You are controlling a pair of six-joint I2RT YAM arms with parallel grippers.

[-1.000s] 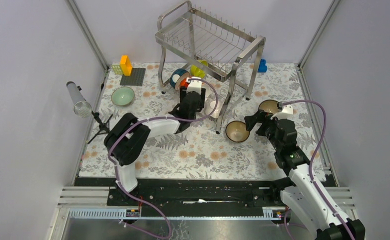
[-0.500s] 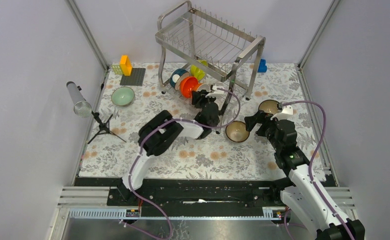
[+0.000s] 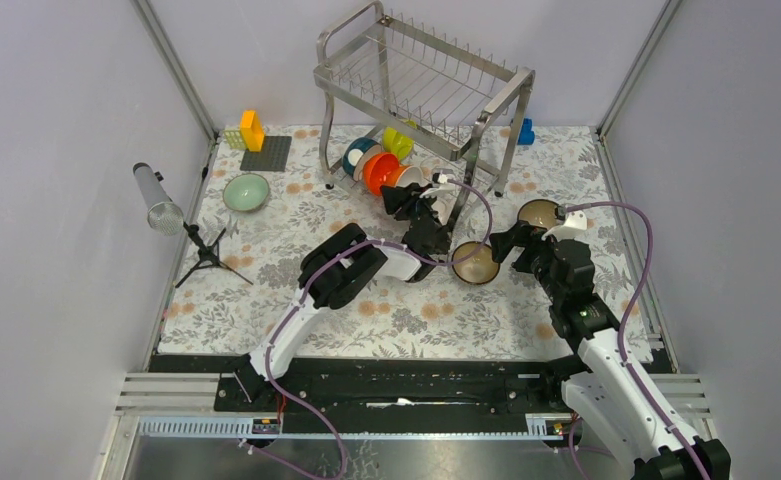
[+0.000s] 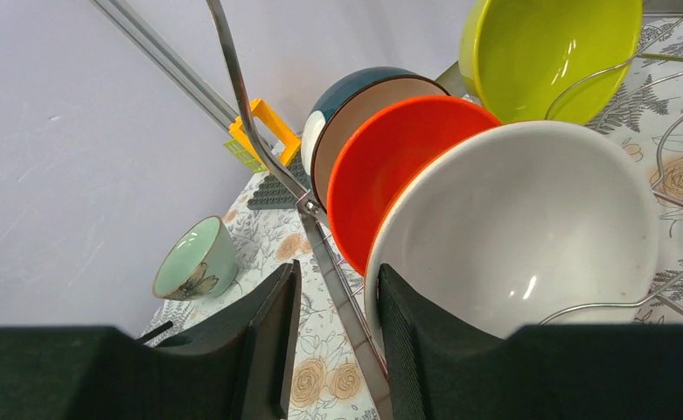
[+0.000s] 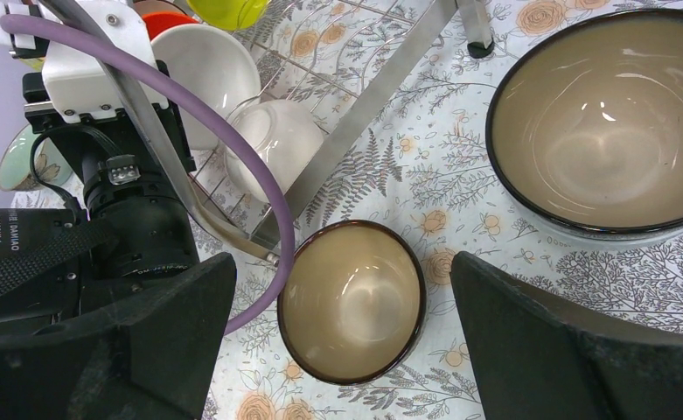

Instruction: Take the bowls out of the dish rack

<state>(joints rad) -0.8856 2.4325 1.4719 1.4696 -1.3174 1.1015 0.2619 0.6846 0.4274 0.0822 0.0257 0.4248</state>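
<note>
Well off to the left of the left jaws, a pale green bowl [image 3: 246, 192] sits upright on the floral worktop [image 3: 406, 310], clear of the dish rack [image 3: 506, 95]. Straight ahead of those jaws, on the rack's lower tier, bowls stand on edge in a row. A blue bowl [image 4: 364, 83] is farthest back, with a yellow-green bowl [image 4: 547, 52] to its right. An orange-red bowl [image 4: 381, 175] comes next and a white bowl [image 4: 530, 236] is nearest. The left jaws stand part-way apart, and a steel bar of the rack runs up through the gap. The right-hand finger [image 4: 407, 350] overlaps the white bowl's rim, but I cannot tell whether anything is pinched. Further right, the right jaws gape wide and hold nothing. Directly beneath them a small brown-gold bowl [image 5: 355, 306] rests upright on the worktop, just beside the rack's leg. Ahead of them and to the right, another brown-gold bowl [image 5: 604, 122] also sits upright on the worktop.
</note>
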